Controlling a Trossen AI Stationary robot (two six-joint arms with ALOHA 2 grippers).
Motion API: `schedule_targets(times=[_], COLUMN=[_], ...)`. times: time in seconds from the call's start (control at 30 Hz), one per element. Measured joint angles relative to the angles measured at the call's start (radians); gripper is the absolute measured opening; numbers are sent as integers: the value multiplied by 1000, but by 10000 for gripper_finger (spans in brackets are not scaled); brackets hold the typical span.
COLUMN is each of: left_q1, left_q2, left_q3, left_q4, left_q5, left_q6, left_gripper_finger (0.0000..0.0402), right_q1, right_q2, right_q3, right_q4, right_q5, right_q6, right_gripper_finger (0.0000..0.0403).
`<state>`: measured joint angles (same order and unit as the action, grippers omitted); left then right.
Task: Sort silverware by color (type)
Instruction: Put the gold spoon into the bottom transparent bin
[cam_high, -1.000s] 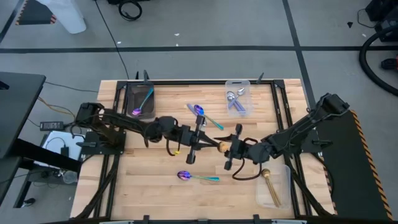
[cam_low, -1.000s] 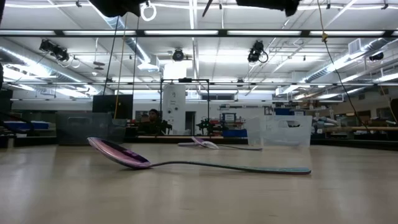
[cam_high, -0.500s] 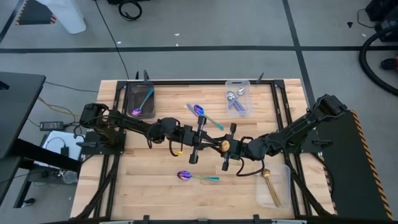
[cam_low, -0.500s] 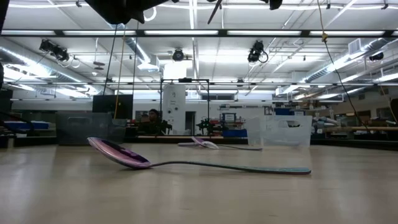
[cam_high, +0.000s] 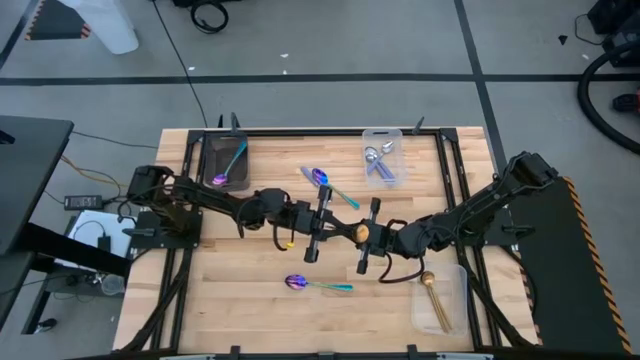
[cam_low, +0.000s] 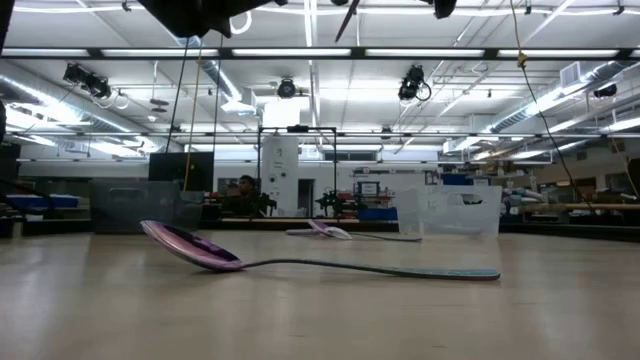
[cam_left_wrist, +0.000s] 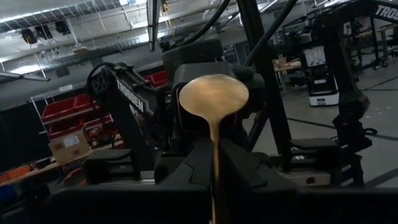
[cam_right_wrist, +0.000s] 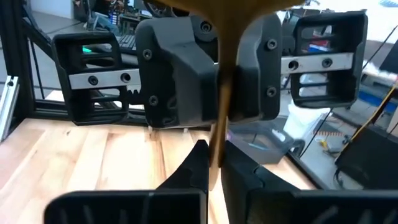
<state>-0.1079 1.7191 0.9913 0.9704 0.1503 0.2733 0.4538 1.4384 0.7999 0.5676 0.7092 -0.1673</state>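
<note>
Both arms reach to the middle of the pale wooden table (cam_high: 250, 300), and their grippers meet there, tip to tip. Between them stands one all-gold slim spoon (cam_high: 361, 232), held in the air above the boards.

The left gripper (cam_high: 338, 231) is closed on the handle of this gold spoon. In the left wrist view the round gold bowl (cam_left_wrist: 213, 99) stands above the two dark fingers (cam_left_wrist: 186, 174), and the thin handle goes down between them with no free space.

The right gripper (cam_high: 352, 234) is also closed on the same handle. In the right wrist view its fingers (cam_right_wrist: 193, 168) press the gold handle (cam_right_wrist: 219, 93) from both sides, and the left gripper's body is directly behind it. So the spoon is held by both grippers together.

The other silverware lies apart from the arms:
- One iridescent purple-bowled spoon with a teal handle (cam_high: 318, 285) lies flat on the boards near the front edge. In the low view it is the nearest thing (cam_low: 300, 262).
- A second spoon of the same kind (cam_high: 328, 184) lies behind the grippers, toward the back.
- A third one (cam_high: 229, 164) lies inside the dark rectangular tray (cam_high: 208, 160) at the back left.
- The clear plastic bin (cam_high: 383, 134) at the back holds silver-bowled spoons with lavender-blue handles (cam_high: 379, 162).
- The second clear plastic bin (cam_high: 458, 300) at the front right holds more gold spoons (cam_high: 433, 298).
</note>
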Motion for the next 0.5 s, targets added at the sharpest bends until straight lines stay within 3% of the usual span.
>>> schedule_targets(times=[0.27,0.5], left_q1=[27,28], left_q2=[-33,-114], left_q3=[0,-1], left_q4=[-181,-339], left_q5=[-70,-74], left_q6=[-54,-96], left_gripper_finger=[89,140], right_q1=[15,19], right_q2=[-20,-26], right_q3=[-1,2], right_q4=[-113,-168], right_q5=[56,4], right_q6=[153,312], right_gripper_finger=[24,24])
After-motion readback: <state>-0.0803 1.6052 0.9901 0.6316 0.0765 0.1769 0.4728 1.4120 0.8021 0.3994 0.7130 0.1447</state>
